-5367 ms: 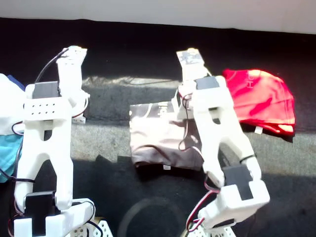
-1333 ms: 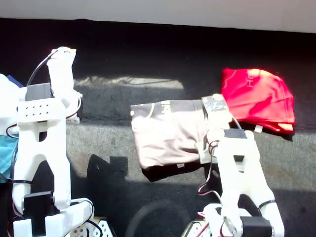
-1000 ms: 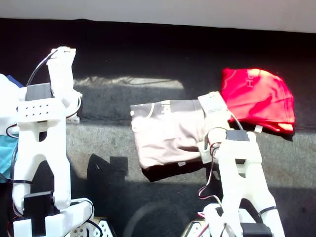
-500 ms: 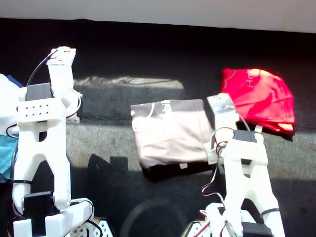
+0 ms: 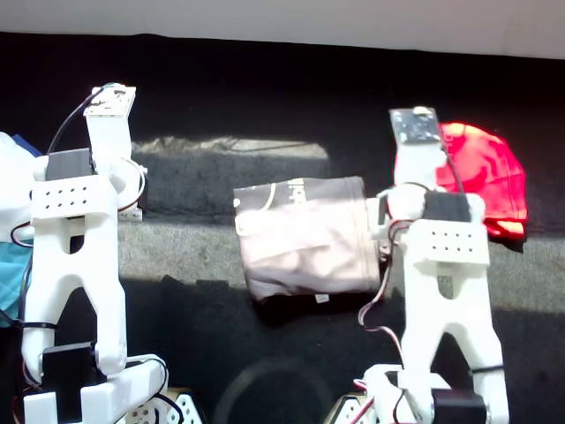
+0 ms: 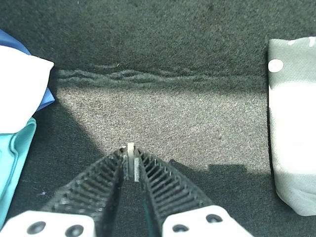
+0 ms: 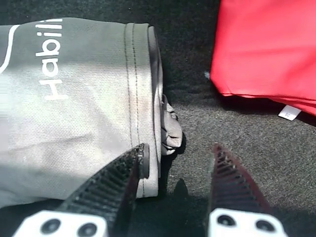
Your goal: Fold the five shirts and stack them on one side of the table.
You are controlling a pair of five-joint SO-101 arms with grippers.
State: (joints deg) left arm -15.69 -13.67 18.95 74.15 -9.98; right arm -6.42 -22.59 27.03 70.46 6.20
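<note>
Dark felt covers the table [image 5: 265, 106] from edge to edge.

Grey shirt [image 5: 305, 234]: lies at the centre of the high view, folded to a compact rectangle. One loose bit of cloth pokes out at its hem on the side facing the red shirt. Folded, by appearance, but not yet stacked.

Red shirt [image 5: 481, 172]: upper right of the high view, near the grey one but not touching it. It lies flat and compact and appears folded.

Pile at the left edge of the high view: a white shirt [image 6: 19, 94] over a blue shirt [image 6: 44, 98], with a teal shirt [image 6: 12, 163] alongside. How neatly these are folded cannot be told.

Right tool [image 7: 180, 158]: spread wide and holding nothing. One jaw is over the grey shirt's hem, the other over bare felt.

Left tool [image 6: 130, 150]: jaws closed together, empty, over bare felt between the pile and the grey shirt.

Assessment: roughly three of five shirts appear placed. The grey shirt needs moving to the pile. The red one needs stacking.
</note>
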